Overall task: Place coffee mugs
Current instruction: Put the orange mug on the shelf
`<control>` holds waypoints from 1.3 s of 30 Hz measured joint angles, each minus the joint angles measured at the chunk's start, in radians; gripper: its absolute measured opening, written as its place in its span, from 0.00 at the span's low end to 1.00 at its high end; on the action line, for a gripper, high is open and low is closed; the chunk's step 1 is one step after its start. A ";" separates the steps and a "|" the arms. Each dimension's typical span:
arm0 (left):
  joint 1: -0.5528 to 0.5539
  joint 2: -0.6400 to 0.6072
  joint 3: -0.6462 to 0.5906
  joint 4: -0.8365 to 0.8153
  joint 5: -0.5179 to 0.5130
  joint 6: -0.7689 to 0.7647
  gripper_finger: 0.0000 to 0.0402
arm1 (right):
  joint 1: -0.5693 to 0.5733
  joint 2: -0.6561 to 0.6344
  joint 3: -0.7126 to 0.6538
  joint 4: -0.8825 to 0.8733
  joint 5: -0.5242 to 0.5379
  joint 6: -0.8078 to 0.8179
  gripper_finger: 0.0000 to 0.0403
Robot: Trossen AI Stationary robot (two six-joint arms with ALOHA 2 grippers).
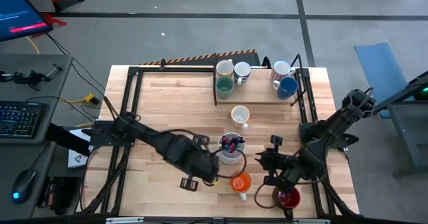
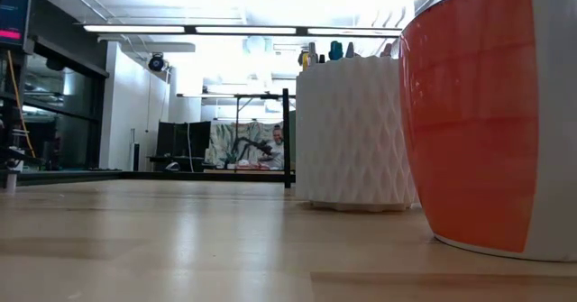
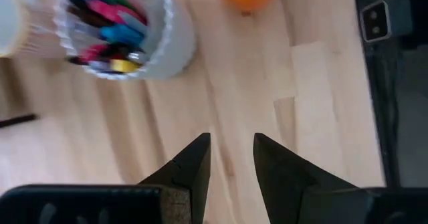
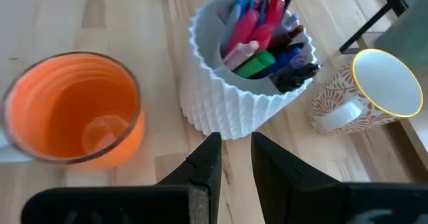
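Note:
The orange mug point(image 1: 240, 182) point(image 4: 73, 110) stands upright near the table's near edge and fills the right of the low view point(image 2: 487, 113). My left gripper point(image 1: 212, 168) point(image 3: 232, 144) hovers just left of it, narrowly open and empty. My right gripper point(image 1: 265, 160) point(image 4: 235, 144) hovers to its right, facing the pen cup, also narrowly open and empty. The dark red mug point(image 1: 289, 198) sits partly under my right arm. The pale yellow mug point(image 1: 240, 115) point(image 4: 374, 90) stands mid-table. Cream point(image 1: 225, 68), teal point(image 1: 224, 85), white point(image 1: 242, 71), grey-white point(image 1: 281, 70) and blue point(image 1: 288, 86) mugs stand at the far side.
The white ribbed pen cup point(image 1: 231, 147) point(image 4: 247, 83) point(image 3: 114, 30) point(image 2: 356, 131) stands between the two grippers, just beyond the orange mug. A black frame point(image 1: 134, 90) runs along the table's sides. Bare wood lies on the table's left half.

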 joint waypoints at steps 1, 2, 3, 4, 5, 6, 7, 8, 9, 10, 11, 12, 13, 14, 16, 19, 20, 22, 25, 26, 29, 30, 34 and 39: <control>-0.007 -0.014 -0.001 0.001 -0.028 -0.004 0.26 | -0.011 0.000 0.000 0.000 -0.012 -0.002 0.15; -0.014 -0.033 -0.020 0.007 -0.059 -0.009 0.26 | -0.022 0.000 0.000 0.003 -0.025 -0.005 0.15; -0.019 -0.060 -0.050 0.006 -0.084 -0.018 0.26 | -0.031 0.000 0.000 0.011 -0.042 -0.006 0.15; -0.021 -0.092 -0.091 0.001 -0.105 -0.033 0.26 | -0.037 0.000 0.000 0.024 -0.062 -0.013 0.15; -0.024 -0.130 -0.145 0.003 -0.126 -0.057 0.26 | -0.041 0.000 0.000 0.038 -0.088 -0.024 0.15; -0.026 -0.173 -0.211 0.004 -0.151 -0.089 0.26 | -0.045 0.000 0.000 0.057 -0.110 -0.036 0.15; -0.027 -0.218 -0.283 0.003 -0.169 -0.121 0.26 | -0.049 0.000 0.000 0.081 -0.131 -0.048 0.15; -0.029 -0.262 -0.355 0.008 -0.183 -0.148 0.26 | -0.053 0.000 0.000 0.107 -0.150 -0.062 0.15; -0.029 -0.307 -0.427 0.022 -0.197 -0.180 0.26 | -0.060 0.000 0.000 0.130 -0.169 -0.077 0.15; -0.029 -0.351 -0.497 0.039 -0.207 -0.215 0.26 | -0.067 0.000 0.000 0.155 -0.188 -0.094 0.15; -0.029 -0.399 -0.573 0.070 -0.213 -0.247 0.26 | -0.075 0.000 0.000 0.182 -0.211 -0.107 0.15; -0.029 -0.444 -0.646 0.119 -0.215 -0.263 0.26 | -0.083 0.002 0.000 0.206 -0.231 -0.121 0.15; -0.029 -0.490 -0.716 0.177 -0.216 -0.272 0.26 | -0.092 0.006 0.000 0.225 -0.249 -0.139 0.15; -0.030 -0.532 -0.784 0.234 -0.214 -0.278 0.26 | -0.099 0.011 0.000 0.239 -0.259 -0.155 0.15; -0.031 -0.606 -0.902 0.349 -0.194 -0.286 0.26 | -0.118 0.022 0.000 0.249 -0.286 -0.162 0.15; -0.031 -0.683 -1.035 0.476 -0.167 -0.286 0.26 | -0.146 0.045 0.000 0.256 -0.357 -0.116 0.15; -0.031 -0.700 -1.067 0.497 -0.167 -0.286 0.26 | -0.151 0.055 0.000 0.257 -0.379 -0.105 0.15; -0.031 -0.727 -1.117 0.510 -0.171 -0.294 0.26 | -0.164 0.079 0.000 0.276 -0.408 -0.093 0.15; -0.029 -0.743 -1.160 0.512 -0.171 -0.322 0.26 | -0.170 0.114 0.000 0.317 -0.440 -0.099 0.15; -0.028 -0.744 -1.169 0.512 -0.171 -0.322 0.26 | -0.174 0.125 0.000 0.330 -0.454 -0.106 0.15; -0.028 -0.746 -1.179 0.528 -0.171 -0.330 0.26 | -0.178 0.149 0.000 0.345 -0.484 -0.117 0.15; -0.028 -0.746 -1.179 0.528 -0.171 -0.335 0.26 | -0.180 0.153 0.000 0.349 -0.486 -0.118 0.15; -0.028 -0.746 -1.179 0.528 -0.171 -0.339 0.26 | -0.182 0.153 0.000 0.350 -0.484 -0.122 0.15; -0.028 -0.746 -1.179 0.528 -0.171 -0.340 0.26 | -0.181 0.153 0.000 0.345 -0.499 -0.119 0.15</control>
